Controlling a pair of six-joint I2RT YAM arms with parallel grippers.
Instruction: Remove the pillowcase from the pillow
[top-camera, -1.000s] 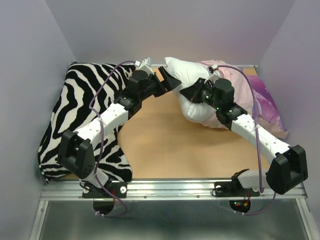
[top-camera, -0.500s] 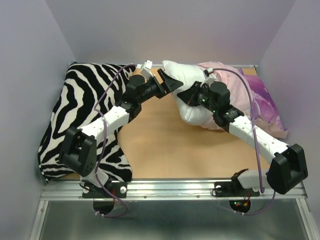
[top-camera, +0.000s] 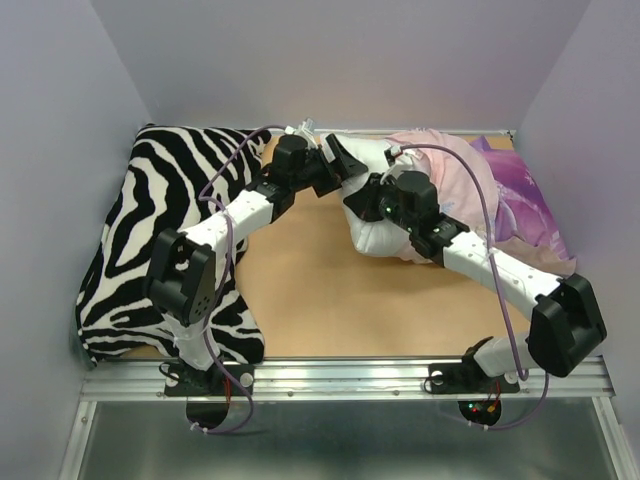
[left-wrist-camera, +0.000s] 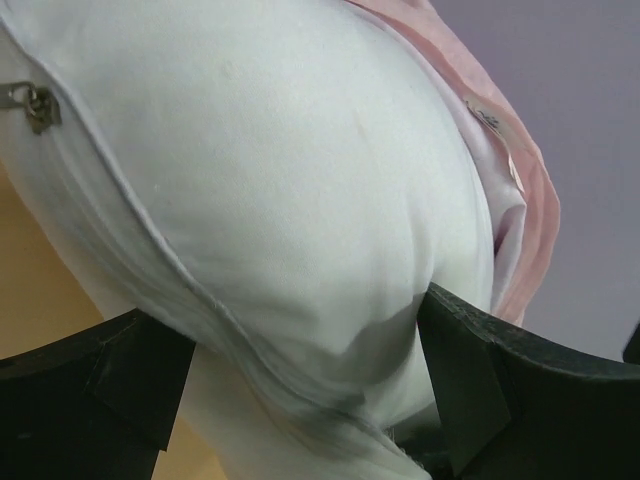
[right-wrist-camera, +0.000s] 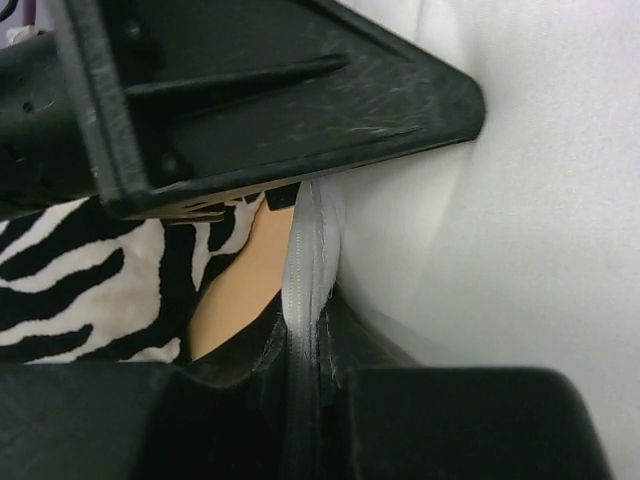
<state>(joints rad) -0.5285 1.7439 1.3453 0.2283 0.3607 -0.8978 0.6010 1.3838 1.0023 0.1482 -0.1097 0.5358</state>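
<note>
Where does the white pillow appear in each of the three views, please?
Top external: the pillow lies slightly right of centre, toward the far side.
Left wrist: it fills most of the picture.
Right wrist: it takes the right half.
Shared landmark: the tan table, seen in all three.

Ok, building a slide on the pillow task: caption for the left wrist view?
Left pincer straddling the plump white pillow, pink pillowcase bunched behind it.
</note>
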